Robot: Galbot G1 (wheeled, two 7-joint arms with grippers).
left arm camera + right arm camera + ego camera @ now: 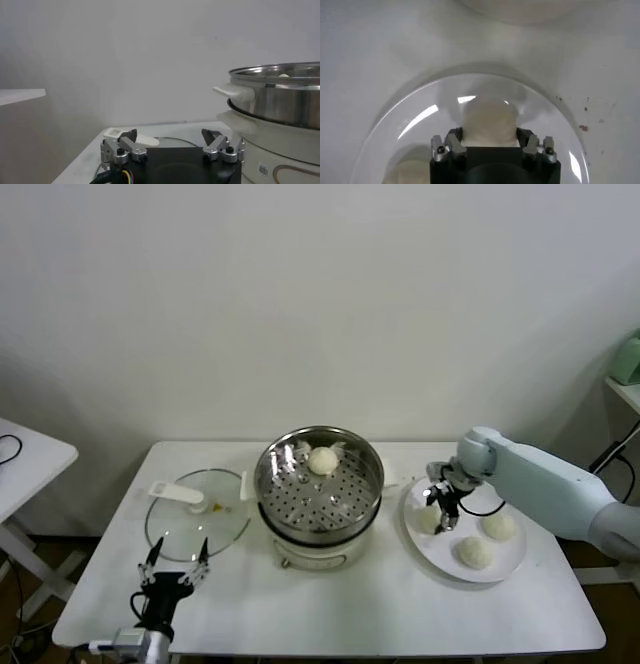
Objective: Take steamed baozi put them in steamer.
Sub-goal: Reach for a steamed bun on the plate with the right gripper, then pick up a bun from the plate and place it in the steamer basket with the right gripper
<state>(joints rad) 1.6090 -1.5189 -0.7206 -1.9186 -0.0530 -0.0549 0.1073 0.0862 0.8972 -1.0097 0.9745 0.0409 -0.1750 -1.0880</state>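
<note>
From the head camera you've got the right pincer [443, 512] down on the flat white plate [510, 562], one small off-white baozi [323, 460] already in the shiny steel steamer [319, 481]. Left wrist: left pincer [172, 146] open over the white worktop [90, 155]. Right wrist: fingers [454, 145] closing on a round off-white bun [488, 122].

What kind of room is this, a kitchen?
Probably not a real kitchen, more like a test room set up for cooking: a plain white table against a bare wall, holding only a steamer, its glass lid and a plate of buns.
</note>
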